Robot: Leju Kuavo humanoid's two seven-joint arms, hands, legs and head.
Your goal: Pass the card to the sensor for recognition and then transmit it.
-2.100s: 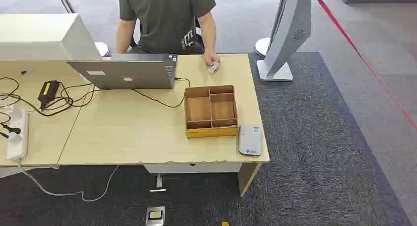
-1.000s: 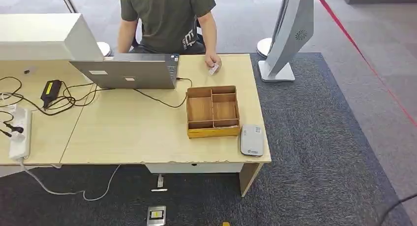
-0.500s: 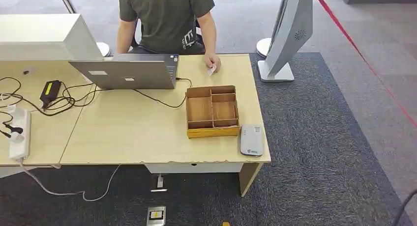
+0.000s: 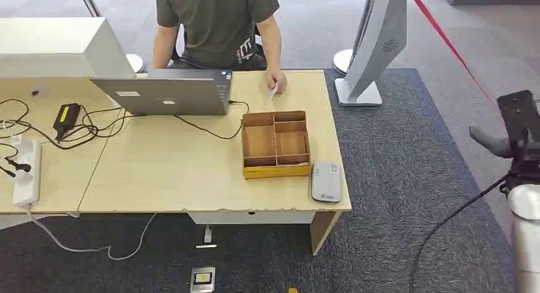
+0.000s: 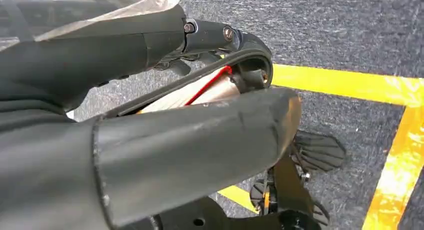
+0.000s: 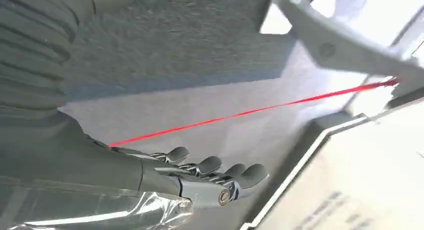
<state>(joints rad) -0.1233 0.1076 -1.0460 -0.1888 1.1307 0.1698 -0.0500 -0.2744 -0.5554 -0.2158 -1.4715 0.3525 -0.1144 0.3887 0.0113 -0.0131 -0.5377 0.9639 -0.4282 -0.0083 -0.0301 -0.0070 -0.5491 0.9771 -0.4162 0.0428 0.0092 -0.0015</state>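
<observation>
Fingers [image 6: 207, 165] of the right hand [image 6: 200, 182], seen in the right wrist view, are stretched out side by side, unclenched and holding nothing. In the head view this hand [image 4: 503, 143] hangs over the carpet beyond the right end of the surface [image 4: 165, 172], well apart from everything on it. The left hand [image 5: 150, 160] is seen close up in its own wrist view, above the carpet and yellow floor lines, and whether its fingers are apart or together cannot be told. The card [image 4: 272, 90] is pinched in the person's hand [image 4: 277, 83] at the far edge of the surface, just beyond the wooden tray [image 4: 275, 144] and beside the laptop [image 4: 162, 95]. It is too small for its long axis to be read, though it seems tipped up off the surface. From the right hand the card lies forward and to the left. The sensor [image 4: 325, 181], a flat grey reader, lies at the near right corner, just beside the tray, nearer the robot than both the hand and the card. The right hand is judged the nearer one, so the coming reach would likely run leftward and away from the robot.
</observation>
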